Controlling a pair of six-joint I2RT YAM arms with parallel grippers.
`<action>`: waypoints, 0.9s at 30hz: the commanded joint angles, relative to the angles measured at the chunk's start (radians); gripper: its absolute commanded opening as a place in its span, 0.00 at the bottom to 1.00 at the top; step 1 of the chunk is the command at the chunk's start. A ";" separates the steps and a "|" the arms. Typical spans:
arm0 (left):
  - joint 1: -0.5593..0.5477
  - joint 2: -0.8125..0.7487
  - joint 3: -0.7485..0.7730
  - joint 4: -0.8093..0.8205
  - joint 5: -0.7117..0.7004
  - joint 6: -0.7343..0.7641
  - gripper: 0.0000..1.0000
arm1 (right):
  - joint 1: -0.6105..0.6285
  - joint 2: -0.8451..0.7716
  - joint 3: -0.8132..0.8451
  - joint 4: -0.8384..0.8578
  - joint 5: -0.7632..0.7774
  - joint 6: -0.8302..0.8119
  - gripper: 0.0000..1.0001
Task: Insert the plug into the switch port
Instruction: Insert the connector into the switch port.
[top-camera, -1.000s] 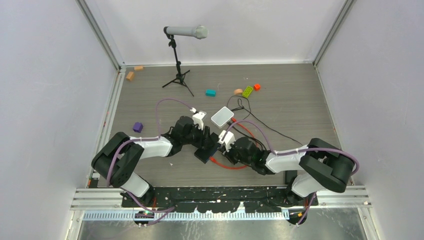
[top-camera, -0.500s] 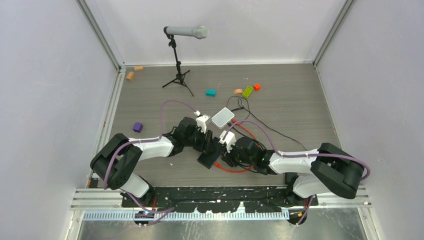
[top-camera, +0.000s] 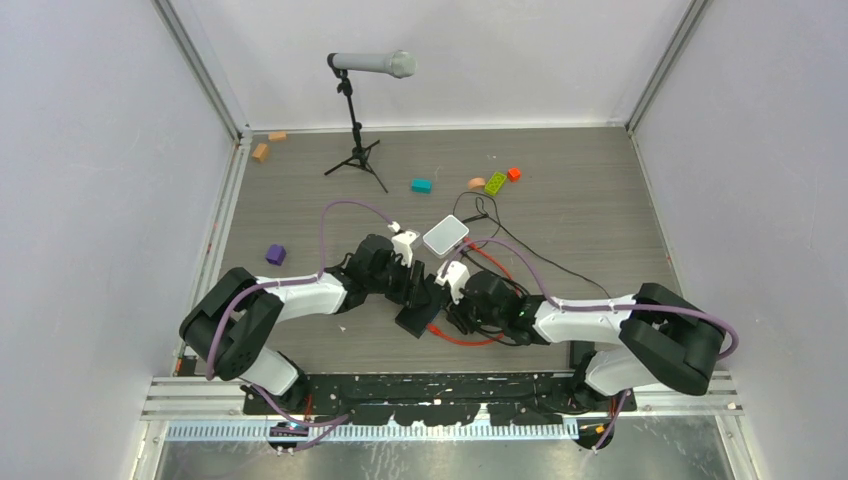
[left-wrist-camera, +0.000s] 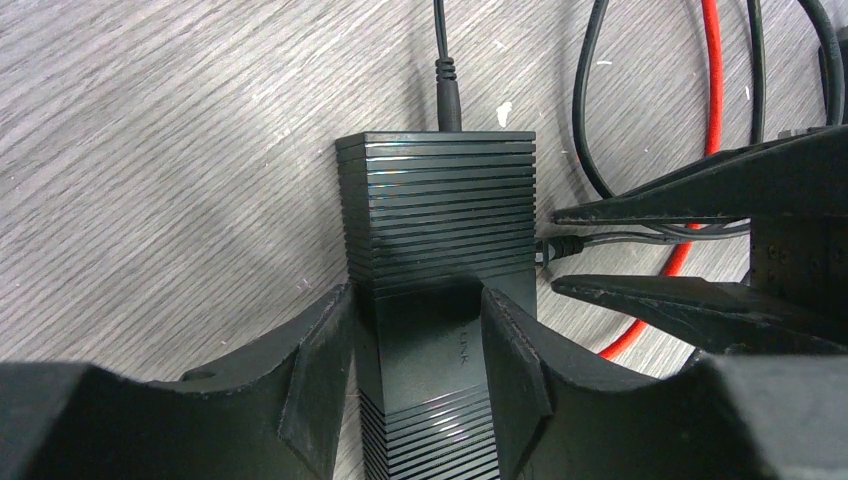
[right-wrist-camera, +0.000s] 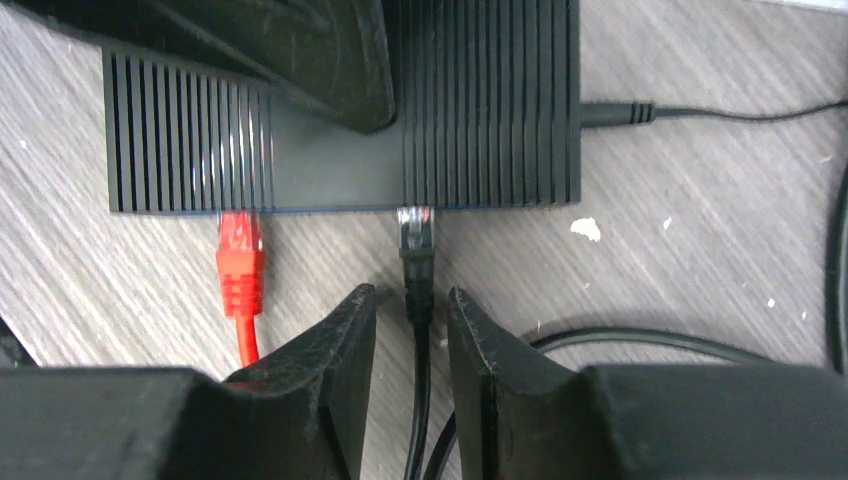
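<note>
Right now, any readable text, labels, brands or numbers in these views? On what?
"...NK": faint lettering on top of the black switch, seen in the left wrist view. Only the last letters seem readable, and the rest is too dim.
White box: no markings legible at this size.
Microphone: nothing readable.
No other text or numbers are visible in any view.

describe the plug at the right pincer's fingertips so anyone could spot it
Find the ribbed black box mid-table, held by the left pincer. Two plugs sit along one long edge. Yours is the clear-tipped plug on a black cable, not the red plug beside it.
</note>
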 joint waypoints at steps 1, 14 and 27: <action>-0.009 0.017 -0.008 -0.096 0.029 0.029 0.50 | 0.003 0.033 0.052 -0.006 0.024 0.008 0.34; -0.008 0.034 -0.011 -0.054 0.110 0.047 0.51 | -0.003 0.034 0.047 0.039 -0.050 -0.023 0.00; -0.076 0.089 -0.038 0.048 0.274 0.022 0.47 | -0.016 0.123 0.240 0.174 -0.120 -0.122 0.00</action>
